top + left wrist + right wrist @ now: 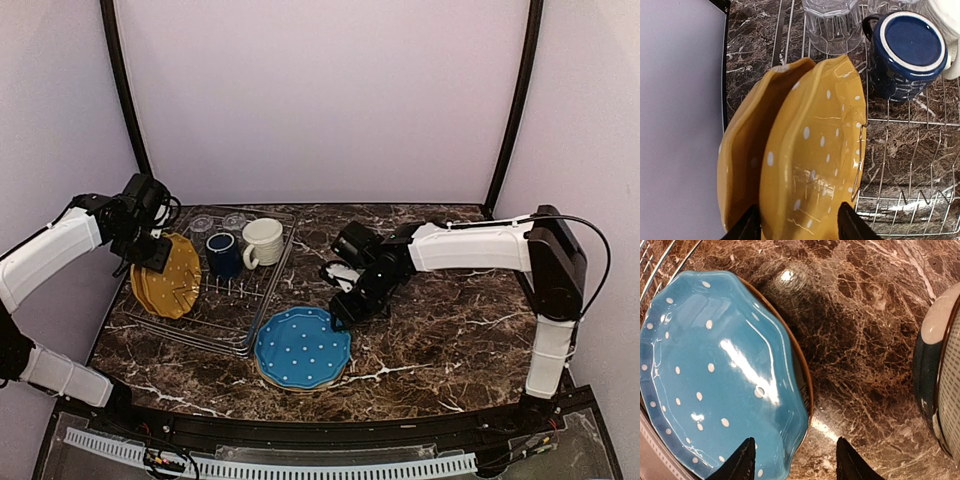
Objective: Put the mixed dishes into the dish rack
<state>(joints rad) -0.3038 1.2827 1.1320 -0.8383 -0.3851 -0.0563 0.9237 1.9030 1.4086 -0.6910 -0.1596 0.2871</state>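
Observation:
The dark wire dish rack point(228, 322) lies at the left of the table. Two yellow white-dotted plates point(170, 275) stand on edge at its left end. A navy mug point(222, 255), a cream ribbed mug point(263, 242) and two clear tumblers point(200, 222) sit upside down at its back. My left gripper point(800, 225) is open, its fingers straddling the nearer yellow plate point(815, 150). A blue white-dotted plate point(302, 347) lies on the table in front of the rack, on top of a brown-rimmed plate point(808, 385). My right gripper point(792, 465) is open over the blue plate's right edge.
A round dish with a cream rim and dark band point(935, 365) shows at the right edge of the right wrist view, cut off; my right arm point(460, 245) hides it in the top view. Dark marble table point(450, 330) spreads to the right. Walls close in on three sides.

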